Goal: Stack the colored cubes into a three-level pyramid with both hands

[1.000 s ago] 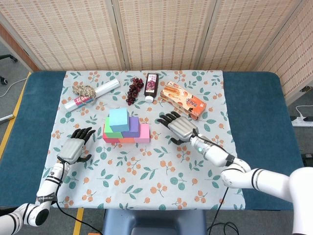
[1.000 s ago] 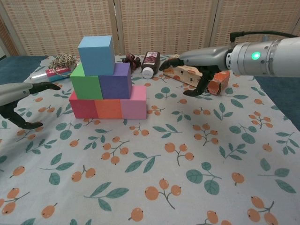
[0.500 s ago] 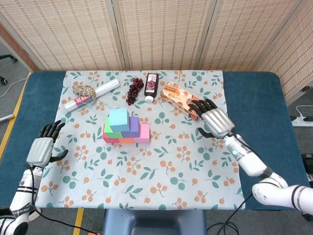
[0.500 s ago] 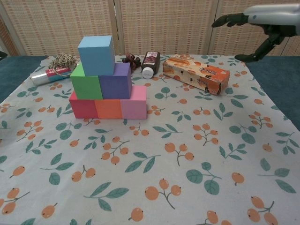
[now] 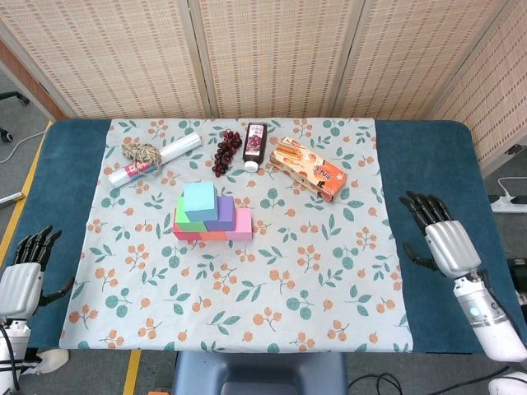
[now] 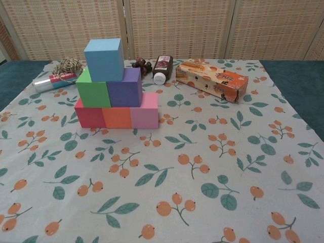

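A three-level cube pyramid (image 5: 212,213) stands left of the table's middle. Its bottom row is a red cube (image 6: 90,113), an orange cube (image 6: 117,118) and a pink cube (image 6: 145,112). On them sit a green cube (image 6: 93,90) and a purple cube (image 6: 125,87), and a light blue cube (image 6: 104,58) tops the stack. My left hand (image 5: 25,275) hangs off the table's left edge with fingers spread, holding nothing. Off the right edge over the blue surface, my right hand (image 5: 443,239) is likewise spread and holds nothing. Neither hand appears in the chest view.
Along the back of the floral cloth (image 5: 272,280) lie a rope coil (image 5: 142,153), a rolled tube (image 5: 156,160), dark grapes (image 5: 226,150), a dark bottle (image 5: 255,145) and an orange snack box (image 5: 310,168). A woven screen stands behind the table.
Both hands have drawn away from the pyramid, the left going out past the left edge and the right out past the right edge. The stack has not moved.
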Robot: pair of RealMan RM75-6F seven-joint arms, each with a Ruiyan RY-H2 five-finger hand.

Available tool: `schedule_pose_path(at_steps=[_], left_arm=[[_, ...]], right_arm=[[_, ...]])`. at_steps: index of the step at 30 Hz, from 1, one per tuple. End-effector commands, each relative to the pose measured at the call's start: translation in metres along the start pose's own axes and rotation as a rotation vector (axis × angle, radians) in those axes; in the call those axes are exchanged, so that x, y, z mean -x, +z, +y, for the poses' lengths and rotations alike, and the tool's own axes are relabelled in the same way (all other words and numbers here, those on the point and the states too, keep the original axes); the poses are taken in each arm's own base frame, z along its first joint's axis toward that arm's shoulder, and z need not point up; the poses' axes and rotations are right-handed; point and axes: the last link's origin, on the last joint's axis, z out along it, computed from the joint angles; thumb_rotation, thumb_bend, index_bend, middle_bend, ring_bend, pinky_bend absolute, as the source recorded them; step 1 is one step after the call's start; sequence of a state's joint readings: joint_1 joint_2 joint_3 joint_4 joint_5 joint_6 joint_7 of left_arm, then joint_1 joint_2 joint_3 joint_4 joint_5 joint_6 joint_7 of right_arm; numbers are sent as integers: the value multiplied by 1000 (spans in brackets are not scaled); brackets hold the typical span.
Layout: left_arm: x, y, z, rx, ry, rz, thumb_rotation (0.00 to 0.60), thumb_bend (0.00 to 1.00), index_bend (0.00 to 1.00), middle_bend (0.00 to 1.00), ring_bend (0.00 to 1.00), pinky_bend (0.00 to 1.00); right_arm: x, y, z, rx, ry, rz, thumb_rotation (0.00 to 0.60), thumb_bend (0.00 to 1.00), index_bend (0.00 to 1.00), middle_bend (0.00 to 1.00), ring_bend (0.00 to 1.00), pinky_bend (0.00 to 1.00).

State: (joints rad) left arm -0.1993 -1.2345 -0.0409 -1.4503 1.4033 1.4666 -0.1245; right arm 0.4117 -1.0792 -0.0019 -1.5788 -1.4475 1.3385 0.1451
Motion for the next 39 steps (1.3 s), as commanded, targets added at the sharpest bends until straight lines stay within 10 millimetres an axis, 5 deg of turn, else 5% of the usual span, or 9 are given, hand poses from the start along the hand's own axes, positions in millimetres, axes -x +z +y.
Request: schedule_pose_path(at_steps=[1,7,12,14,15,21,30,36,39], left_arm=[[3,7,4,26,1,-24,600,303,94,0,0,8],[9,42,30,128,-13,-72,600,307,93,0,0,9],[12,56,40,157,-9,-93,600,309,105,1,0,9],[15,72,50,180,-4,-123,600,308,114,0,0,9],[22,90,65,206,1,-160,600,308,114,0,0,9],[37,122,84,207,47,-247,600,307,98,0,0,5],[52,123,89,205,68,-320,600,303,44,0,0,0],[61,113,88,226,77,-342,600,305,29,0,0,0],[65,112,91,235,72,-351,600,304,18,0,0,0]], right_arm=[[-3,0,-9,-55,15,-51,600,306,0,0,0,0],[-9,36,-58,-212,-31,-176,600,306,0,0,0,0],[-7,53,-78,-262,-68,-227,600,306,0,0,0,0],[-4,74,-98,-293,-92,-280,600,306,0,0,0,0],[3,98,-126,-352,-100,-326,600,306,0,0,0,0],[23,153,-168,-371,-192,-426,600,306,0,0,0,0],[44,189,-210,-382,-285,-425,600,306,0,0,0,0],[57,196,-216,-354,-313,-426,591,306,0,0,0,0],[65,198,-218,-339,-293,-430,534,306,0,0,0,0]])
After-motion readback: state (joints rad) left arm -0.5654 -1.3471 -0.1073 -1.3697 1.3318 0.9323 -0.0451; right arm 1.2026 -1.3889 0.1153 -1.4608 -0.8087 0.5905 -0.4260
